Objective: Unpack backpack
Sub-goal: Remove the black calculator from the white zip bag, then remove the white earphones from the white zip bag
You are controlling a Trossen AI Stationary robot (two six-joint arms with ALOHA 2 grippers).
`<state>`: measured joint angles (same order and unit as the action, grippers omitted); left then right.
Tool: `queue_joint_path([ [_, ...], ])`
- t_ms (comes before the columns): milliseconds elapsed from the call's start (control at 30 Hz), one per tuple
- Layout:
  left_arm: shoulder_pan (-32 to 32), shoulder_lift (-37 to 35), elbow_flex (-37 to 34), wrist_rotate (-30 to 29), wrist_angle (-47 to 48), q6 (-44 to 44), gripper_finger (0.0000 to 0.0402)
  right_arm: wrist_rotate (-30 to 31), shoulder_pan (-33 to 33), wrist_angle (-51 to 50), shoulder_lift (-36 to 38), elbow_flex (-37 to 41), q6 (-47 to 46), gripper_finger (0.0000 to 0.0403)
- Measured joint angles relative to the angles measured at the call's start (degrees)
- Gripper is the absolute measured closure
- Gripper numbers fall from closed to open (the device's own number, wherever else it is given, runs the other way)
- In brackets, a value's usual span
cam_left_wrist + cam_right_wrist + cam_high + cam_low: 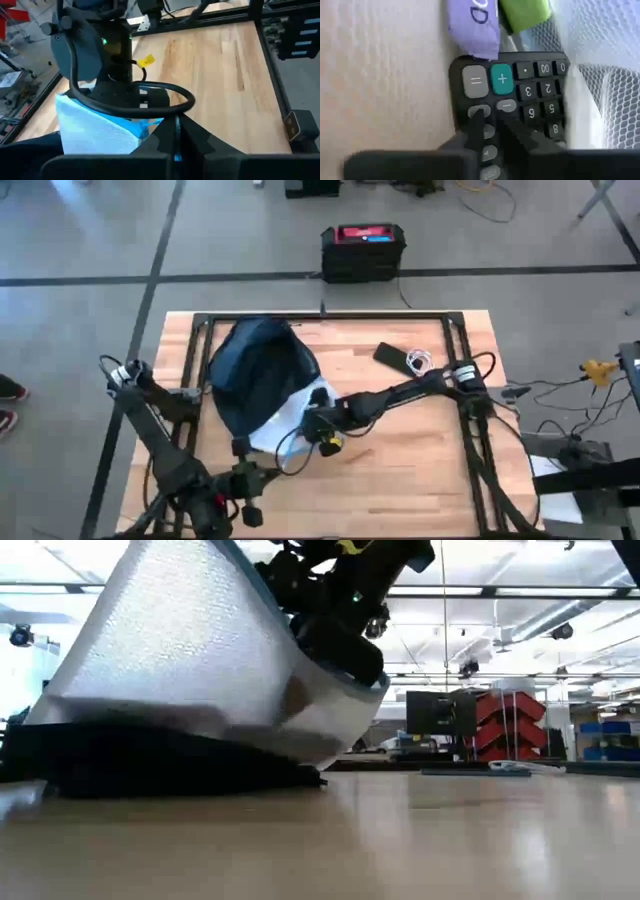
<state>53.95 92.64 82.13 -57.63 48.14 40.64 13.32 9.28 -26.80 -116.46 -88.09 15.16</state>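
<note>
Worktop (420,470) carries the backpack (255,365) in its far-left part, close to the far edge. Its long axis runs from the far edge toward the near edge, with the dome at the far end and the mouth, showing pale lining (283,420), facing the near edge. To the right of the bag the wood lies mostly bare out to the right edge, and bare again toward the near edge.

Right gripper (318,423) sits at the mouth, fingers drawn together over the corner of a black calculator (520,100) inside; whether it truly pinches it is unclear. Left gripper (176,145) hangs by the near-left corner, fingers pressed together, holding the pale blue edge of the bag's mouth. A phone (392,358) lies near the far edge.
</note>
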Motion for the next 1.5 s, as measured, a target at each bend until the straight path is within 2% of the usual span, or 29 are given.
queue_joint_path([
  [167, 0.0, 0.0, -2.2, 0.1, 0.0, 2.4, 0.0402, 0.5, 1.2, -2.3, 3.1, -0.3, -0.3, 0.0402],
  [500, 0.0, 0.0, -9.8, 4.4, -0.5, 12.2, 0.0402, 0.4, 5.2, -3.8, 11.1, -0.6, -0.9, 0.0403],
  [633, 0.0, -0.2, -10.6, 4.5, -1.1, 14.0, 0.0402, 0.0, 6.4, -6.2, 11.4, -0.6, -1.0, 0.0403],
  [867, 0.2, -0.9, -9.6, 4.5, -2.6, 11.9, 0.0402, -1.4, 7.9, -7.4, 6.5, -0.2, -1.7, 0.0394],
  [1000, 0.5, -0.9, -8.6, 6.5, -4.9, 9.7, 0.0402, 0.8, 7.0, -8.0, 2.6, -0.1, -1.1, 0.0346],
  [1133, 1.4, -0.9, -8.0, 9.1, -6.8, 8.9, 0.0402, 7.8, 5.4, -8.1, 0.8, -0.1, 0.5, 0.0274],
  [1200, 2.1, -0.9, -7.9, 9.3, -7.7, 8.9, 0.0402, 8.7, 4.5, -7.2, 0.4, -0.1, 1.2, 0.0237],
  [1367, 3.5, -0.9, -7.9, 8.3, -7.9, 8.9, 0.0402, 7.3, 2.5, -3.8, -0.9, -0.1, 2.9, 0.016],
  [1500, 3.6, -0.9, -7.9, 7.2, -7.9, 8.9, 0.0402, 1.0, -0.1, 0.6, -3.7, -0.2, 1.4, 0.0121],
])
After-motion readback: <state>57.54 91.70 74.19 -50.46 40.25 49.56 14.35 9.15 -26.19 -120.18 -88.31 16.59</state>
